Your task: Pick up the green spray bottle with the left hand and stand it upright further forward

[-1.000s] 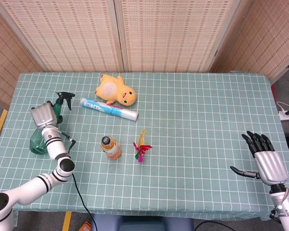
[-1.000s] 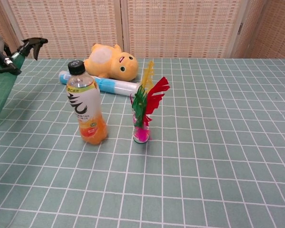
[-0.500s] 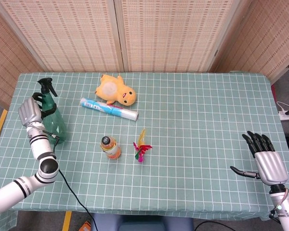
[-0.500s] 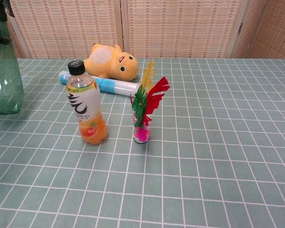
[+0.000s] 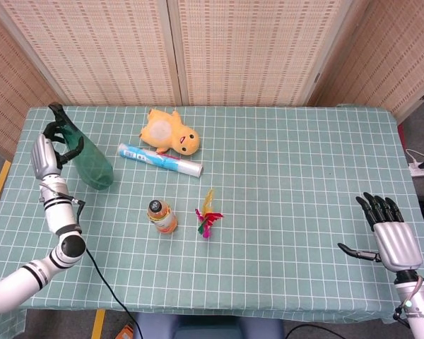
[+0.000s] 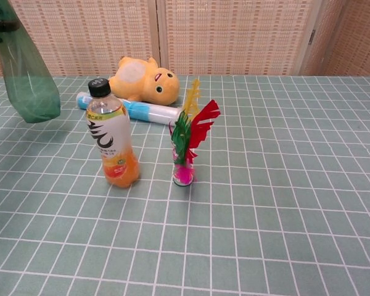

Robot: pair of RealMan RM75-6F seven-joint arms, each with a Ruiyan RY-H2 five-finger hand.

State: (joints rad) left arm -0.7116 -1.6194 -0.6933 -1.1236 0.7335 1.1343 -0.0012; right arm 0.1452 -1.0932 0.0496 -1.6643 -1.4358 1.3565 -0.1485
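My left hand (image 5: 48,152) grips the neck of the green spray bottle (image 5: 90,164) at the table's left edge. The bottle is lifted and tilted, its black nozzle (image 5: 56,111) toward the back left and its base toward the right. In the chest view the bottle (image 6: 26,71) hangs above the cloth at the far left, its top cut off by the frame, and the left hand barely shows. My right hand (image 5: 385,233) rests open at the front right of the table, away from everything.
A yellow plush duck (image 5: 169,134) and a lying white-and-blue tube (image 5: 160,159) are at the back. An orange drink bottle (image 5: 162,216) and a feathered shuttlecock (image 5: 208,215) stand near the middle. The checked green cloth (image 5: 290,183) covers the table.
The left hand moved the bottle from front left toward the back, raising it from lying to upright and now tilting it with the base swung right. The right hand stayed still.
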